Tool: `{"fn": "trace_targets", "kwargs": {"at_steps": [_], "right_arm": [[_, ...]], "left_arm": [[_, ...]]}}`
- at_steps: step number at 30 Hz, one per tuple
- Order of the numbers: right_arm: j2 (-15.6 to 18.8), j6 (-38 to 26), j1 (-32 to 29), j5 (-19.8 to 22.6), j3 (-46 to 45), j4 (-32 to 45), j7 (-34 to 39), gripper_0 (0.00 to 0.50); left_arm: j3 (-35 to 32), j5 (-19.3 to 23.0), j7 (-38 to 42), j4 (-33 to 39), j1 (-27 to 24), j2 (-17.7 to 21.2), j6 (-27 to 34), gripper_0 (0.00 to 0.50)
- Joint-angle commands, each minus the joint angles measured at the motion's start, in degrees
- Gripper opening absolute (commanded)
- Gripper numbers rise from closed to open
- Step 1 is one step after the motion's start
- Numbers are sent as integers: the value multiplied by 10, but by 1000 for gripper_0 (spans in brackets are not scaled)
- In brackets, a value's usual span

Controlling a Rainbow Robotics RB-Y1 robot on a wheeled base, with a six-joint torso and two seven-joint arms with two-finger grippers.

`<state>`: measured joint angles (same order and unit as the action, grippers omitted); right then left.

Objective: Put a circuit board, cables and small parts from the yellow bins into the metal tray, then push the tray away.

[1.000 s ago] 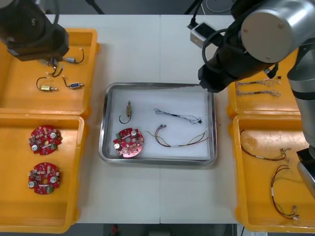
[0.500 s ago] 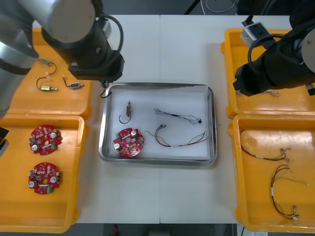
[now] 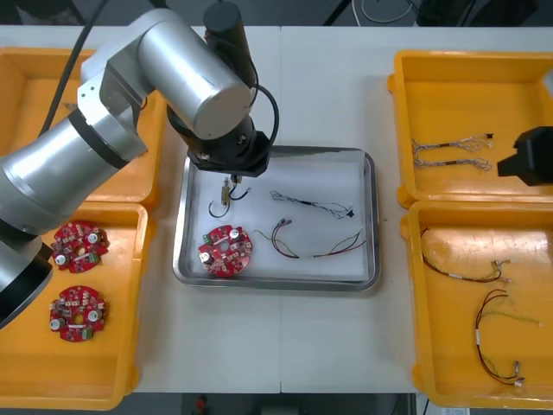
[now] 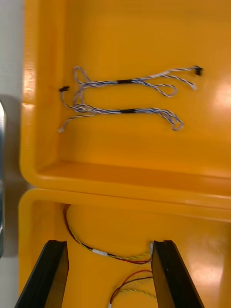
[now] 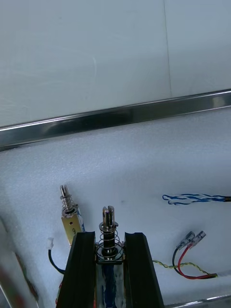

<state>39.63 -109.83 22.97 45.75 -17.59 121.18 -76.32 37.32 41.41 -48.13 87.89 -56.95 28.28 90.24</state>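
Your part sat clamped level between the left gripper's fingers, which stood narrow, only its width apart. That was over the tray, inside its far left corner. Whether the part touched the tray's white floor, I couldn't tell.

Just beside it lay a second part, flat in the tray with its black lead curling away. That was your hazard! Let go here and the held part could have dropped onto its neighbour or tangled in that lead. Dropped from any height, it might have bounced or rolled on the liner. Its own lead could have caught on a finger and been dragged out as the gripper lifted.

Nearer the tray's front edge were the board and the red and yellow cable; the blue and white cable lay mid-tray, well clear. Off the tray's right side, your right gripper hung over the bins, fingers wide and empty.
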Motion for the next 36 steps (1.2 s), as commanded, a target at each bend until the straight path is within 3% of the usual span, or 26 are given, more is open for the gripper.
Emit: {"fn": "trace_targets", "kwargs": {"at_steps": [1,14,15,16,18,19,28,36], "right_arm": [[41,-2,-57,10,-63,21,7,500],[42,-2,-165,12,-105,63,4,500],[41,-2,-170,14,-104,68,4,500],[41,-2,-173,15,-104,71,4,500],[36,-2,-177,17,-100,75,4,500],[34,-2,-178,19,-100,76,4,500],[15,-2,-180,-1,-98,83,3,500],[18,-2,-180,1,-98,84,3,500]], "left_arm": [[36,-14,43,-29,-28,-20,-44,0],[70,-27,37,-82,-27,-31,-108,10],[70,-27,37,-82,-27,-31,-108,60],[70,-26,38,-82,-27,-31,-107,158],[70,-26,40,-79,-28,-31,-104,403],[70,-26,40,-77,-28,-31,-103,488],[54,-26,51,-35,-28,-28,-59,500],[-4,-26,42,24,-27,-15,45,500]]}}
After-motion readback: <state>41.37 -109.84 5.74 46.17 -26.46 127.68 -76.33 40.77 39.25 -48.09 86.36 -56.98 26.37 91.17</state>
